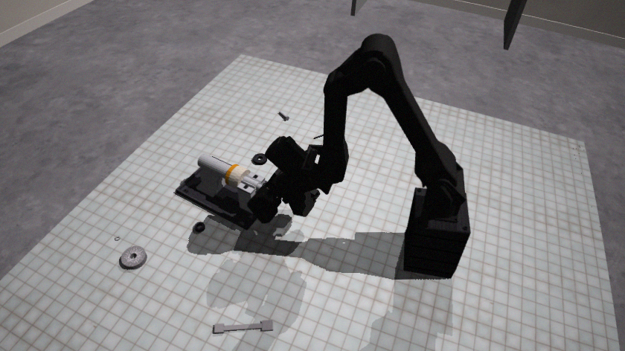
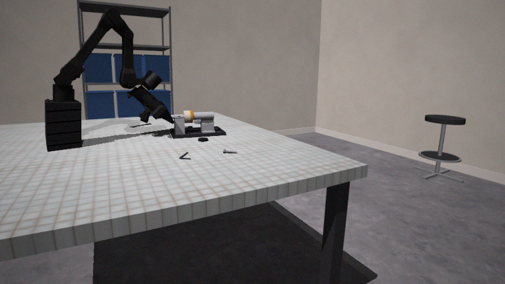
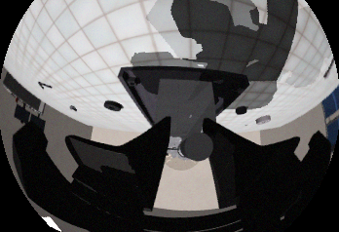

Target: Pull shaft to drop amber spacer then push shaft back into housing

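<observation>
The big grey housing block stands at the far end of the black base. The amber spacer is on the shaft beside it, with the cream spacer against its near side. The grey shaft rests over the light support block. Its round dark end points at the wrist camera. My gripper is part-way open with its fingers around the shaft's end; a gap shows left of it, while the right finger looks close to it.
A black ring and a smaller black ring lie on either side of the base. A grey disc, a bolt, a flat bar and a V-shaped piece lie farther off.
</observation>
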`<act>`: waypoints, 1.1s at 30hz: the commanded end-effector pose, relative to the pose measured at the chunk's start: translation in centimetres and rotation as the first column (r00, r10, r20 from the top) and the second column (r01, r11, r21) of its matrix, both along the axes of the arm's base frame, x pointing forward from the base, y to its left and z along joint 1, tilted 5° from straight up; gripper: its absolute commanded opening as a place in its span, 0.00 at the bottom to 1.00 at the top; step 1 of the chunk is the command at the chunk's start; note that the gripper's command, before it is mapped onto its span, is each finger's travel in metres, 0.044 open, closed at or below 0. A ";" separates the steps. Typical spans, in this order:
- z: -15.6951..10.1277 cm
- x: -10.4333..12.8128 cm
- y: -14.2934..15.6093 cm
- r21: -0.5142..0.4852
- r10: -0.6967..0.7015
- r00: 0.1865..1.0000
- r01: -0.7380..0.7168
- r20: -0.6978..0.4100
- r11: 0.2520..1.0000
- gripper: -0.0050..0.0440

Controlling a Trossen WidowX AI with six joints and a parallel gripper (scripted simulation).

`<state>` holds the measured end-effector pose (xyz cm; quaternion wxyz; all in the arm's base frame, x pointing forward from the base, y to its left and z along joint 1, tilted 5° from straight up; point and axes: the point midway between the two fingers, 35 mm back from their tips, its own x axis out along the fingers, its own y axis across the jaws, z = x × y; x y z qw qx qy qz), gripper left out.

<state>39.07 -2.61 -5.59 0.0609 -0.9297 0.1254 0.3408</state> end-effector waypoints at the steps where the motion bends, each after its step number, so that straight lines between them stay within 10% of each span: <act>1: 0.0 0.0 0.0 0.000 0.000 1.000 0.000 0.000 1.000 0.34; 18: 0.0 0.0 0.0 0.000 0.001 1.000 -0.001 0.000 1.000 0.10; 33: -0.1 -0.7 0.2 -0.002 0.004 1.000 -0.004 0.000 1.000 0.10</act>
